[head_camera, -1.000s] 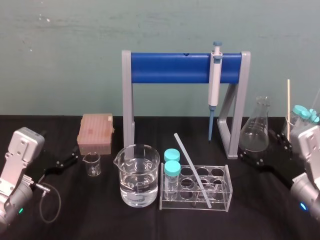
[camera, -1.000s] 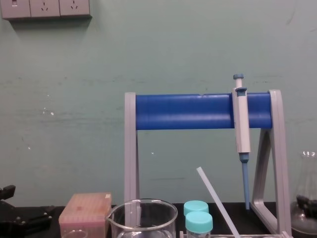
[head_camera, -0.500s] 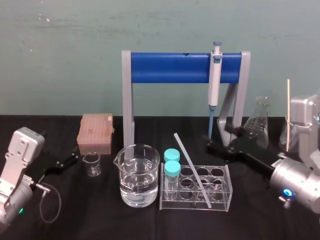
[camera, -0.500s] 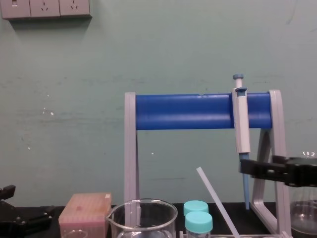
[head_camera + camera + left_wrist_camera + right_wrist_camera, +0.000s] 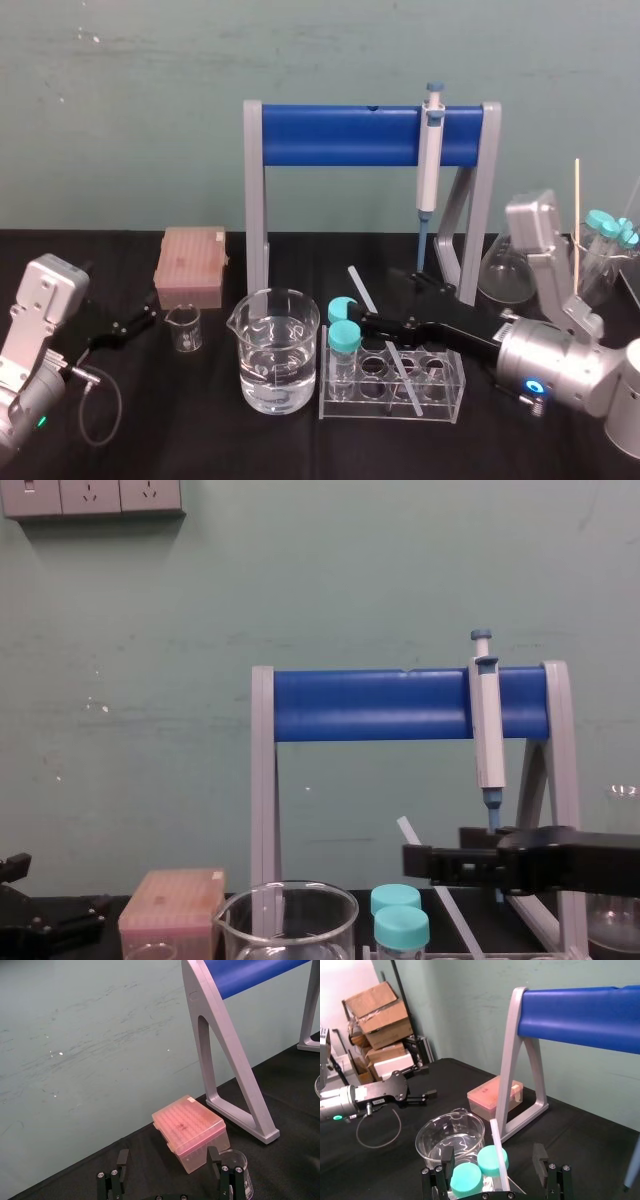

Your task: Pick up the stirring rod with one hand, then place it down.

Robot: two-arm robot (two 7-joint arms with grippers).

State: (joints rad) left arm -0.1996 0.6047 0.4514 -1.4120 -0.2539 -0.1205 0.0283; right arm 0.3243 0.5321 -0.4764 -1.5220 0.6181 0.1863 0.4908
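Straddling the stirring rod (image 5: 495, 1135) with the right gripper (image 5: 492, 1156), fingers spread to either side and not closed on it, above the clear tube rack (image 5: 455, 378). Finds the rod propped in that rack, lower end in a front cell, upper end tilted back and left beside two teal-capped vials (image 5: 345, 335). Rests the left gripper (image 5: 135, 322) far left by the small beaker (image 5: 184, 328), fingers apart.

No text, label, brand, number or sign can be read on anything in these views.
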